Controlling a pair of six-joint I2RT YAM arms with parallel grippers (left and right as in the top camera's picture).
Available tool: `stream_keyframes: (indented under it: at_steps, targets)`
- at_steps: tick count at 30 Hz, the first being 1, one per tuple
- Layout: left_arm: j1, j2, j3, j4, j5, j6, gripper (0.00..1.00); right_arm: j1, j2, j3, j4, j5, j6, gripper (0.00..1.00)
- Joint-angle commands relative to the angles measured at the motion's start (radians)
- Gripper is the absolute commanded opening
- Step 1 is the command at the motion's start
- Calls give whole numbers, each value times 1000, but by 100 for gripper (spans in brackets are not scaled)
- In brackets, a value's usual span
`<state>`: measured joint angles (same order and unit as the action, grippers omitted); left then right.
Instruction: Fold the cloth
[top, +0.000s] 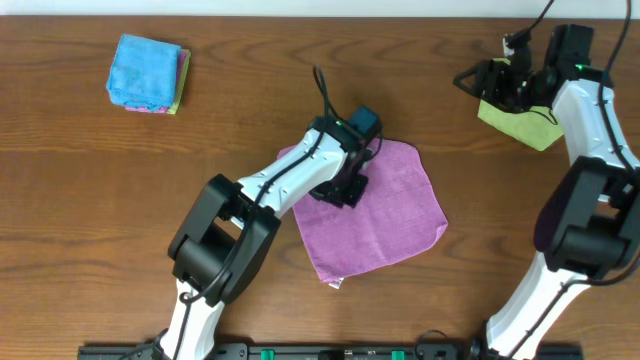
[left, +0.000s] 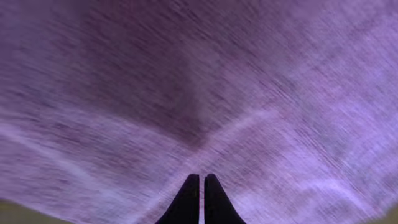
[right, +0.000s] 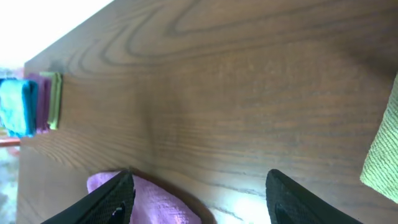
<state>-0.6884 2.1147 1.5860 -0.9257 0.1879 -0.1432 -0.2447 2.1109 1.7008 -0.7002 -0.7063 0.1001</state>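
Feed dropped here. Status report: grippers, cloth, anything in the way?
Left gripper shut, apparently pressing on purple cloth. Right gripper open, empty. It lies spread, unfolded. Nothing blocking.

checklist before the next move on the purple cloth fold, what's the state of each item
1. cloth lies spread in one layer, no fold made yet: ok
2. left jaws shut, down on the cloth's far-left part: ok
3. cloth really pinched between the left jaws: cannot tell, the left wrist view shows creases running toward the tips but no fabric between them
4. right jaws open and empty: ok
5. right jaws placed at the cloth: not ok, they hang by the lime-green cloth, apart from it
6. stack of folded cloths apart from the cloth: ok
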Motion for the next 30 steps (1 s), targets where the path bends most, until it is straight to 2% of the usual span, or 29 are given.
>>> stream_keyframes:
  at_steps: [1,6,12,23,30]
  targets:
    - [9,-23,-1,31,-142,-22,6,1,-80,22,-12,15,-65,68]
    - [15,-22,-2,141,-177,-13,6,1,-179,22,-38,68,-92,69]
    - [29,-9,-10,184,-158,-10,6,1,-284,22,-97,129,-140,70]
    - [30,-5,-92,266,-154,-9,5,1,-315,22,-185,199,-169,71]
    - [69,3,-119,303,-153,35,6,2,-316,21,-218,198,-169,70]
